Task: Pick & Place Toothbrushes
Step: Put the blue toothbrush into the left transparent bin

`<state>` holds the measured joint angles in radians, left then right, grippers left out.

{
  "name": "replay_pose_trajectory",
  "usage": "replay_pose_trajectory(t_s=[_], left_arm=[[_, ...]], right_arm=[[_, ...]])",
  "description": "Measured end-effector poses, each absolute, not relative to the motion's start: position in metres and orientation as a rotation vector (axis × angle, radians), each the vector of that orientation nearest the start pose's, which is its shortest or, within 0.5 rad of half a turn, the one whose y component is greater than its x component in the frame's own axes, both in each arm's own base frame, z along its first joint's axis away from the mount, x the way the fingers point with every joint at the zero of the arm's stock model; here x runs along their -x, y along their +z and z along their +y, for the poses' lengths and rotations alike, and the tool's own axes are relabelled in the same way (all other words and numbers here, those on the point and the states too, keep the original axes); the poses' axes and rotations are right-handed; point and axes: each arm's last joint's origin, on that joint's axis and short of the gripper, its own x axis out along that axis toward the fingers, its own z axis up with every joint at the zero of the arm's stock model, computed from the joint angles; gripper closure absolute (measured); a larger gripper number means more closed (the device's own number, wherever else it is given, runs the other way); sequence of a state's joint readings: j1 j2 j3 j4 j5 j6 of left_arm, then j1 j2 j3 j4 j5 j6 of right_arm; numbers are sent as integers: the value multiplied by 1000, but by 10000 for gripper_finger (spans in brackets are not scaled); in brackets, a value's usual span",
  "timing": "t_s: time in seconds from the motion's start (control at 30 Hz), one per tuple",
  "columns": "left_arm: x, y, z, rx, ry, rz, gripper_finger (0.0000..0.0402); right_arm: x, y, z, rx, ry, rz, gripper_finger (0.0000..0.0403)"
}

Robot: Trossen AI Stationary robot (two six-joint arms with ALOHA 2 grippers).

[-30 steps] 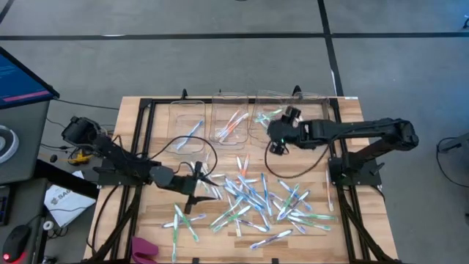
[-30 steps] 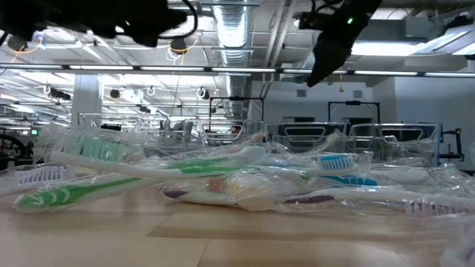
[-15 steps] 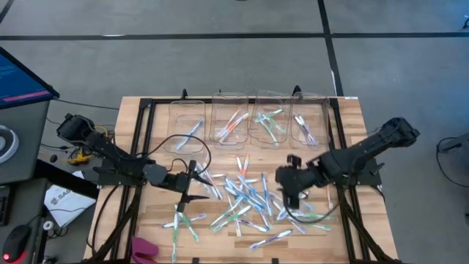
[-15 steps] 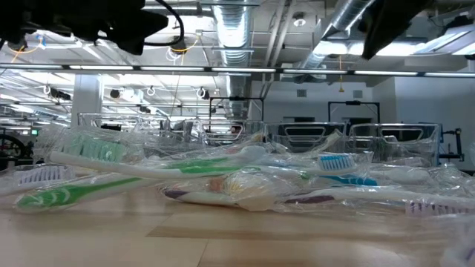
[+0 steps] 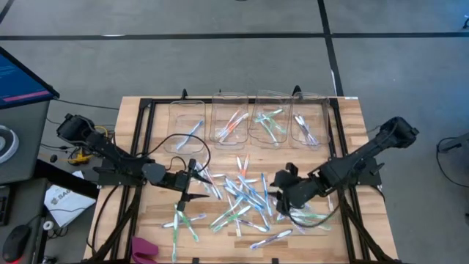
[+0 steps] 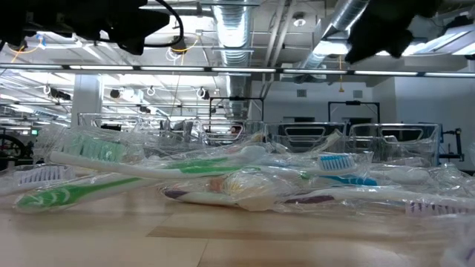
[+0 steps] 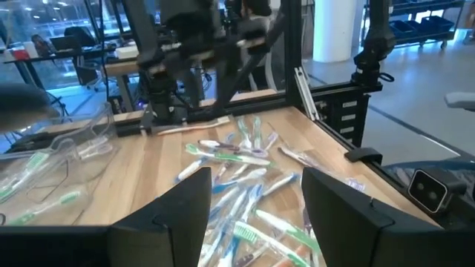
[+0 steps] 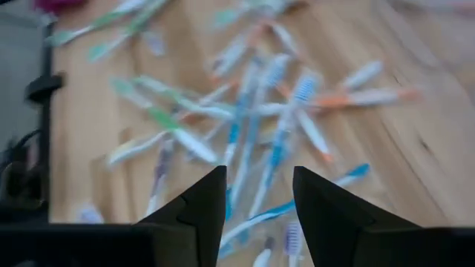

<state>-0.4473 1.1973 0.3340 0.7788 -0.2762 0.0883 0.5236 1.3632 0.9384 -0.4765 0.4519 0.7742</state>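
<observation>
Many slim toothbrushes [image 5: 249, 202] with blue, green, orange and purple accents lie scattered on the wooden table's middle; they also show in the low view [image 6: 223, 178]. My right gripper [image 5: 282, 192] hovers open and empty over the pile's right part, above blue toothbrushes [image 8: 256, 141]. My left gripper [image 5: 192, 183] is open and empty at the pile's left edge, its fingers pointing toward the toothbrushes [image 7: 245, 178]. Neither gripper touches anything.
Several clear bins stand in a row at the far edge [image 5: 229, 121], holding a few toothbrushes each [image 5: 270, 123]. A black frame [image 5: 146, 132] runs along the table's sides. A pink object [image 5: 143, 249] lies at the near left corner.
My right gripper has gone from the bins at the far edge toward the near edge and down, and now stands over the right part of the pile. Its arm has swung back with it. The toothbrushes on the table have stayed where they were.
</observation>
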Motion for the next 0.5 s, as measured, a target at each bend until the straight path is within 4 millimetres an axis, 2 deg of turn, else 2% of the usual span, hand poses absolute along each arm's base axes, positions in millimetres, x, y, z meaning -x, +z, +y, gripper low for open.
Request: replay_pose_trajectory(t_s=[0.23,0.5], left_arm=[[-205,194,-90,-118,-175,71,198],[-205,194,-90,-118,-175,71,198]], right_arm=[[-244,217,97,-371,-376,788,254],[-240,205,95,-371,-369,795,226]])
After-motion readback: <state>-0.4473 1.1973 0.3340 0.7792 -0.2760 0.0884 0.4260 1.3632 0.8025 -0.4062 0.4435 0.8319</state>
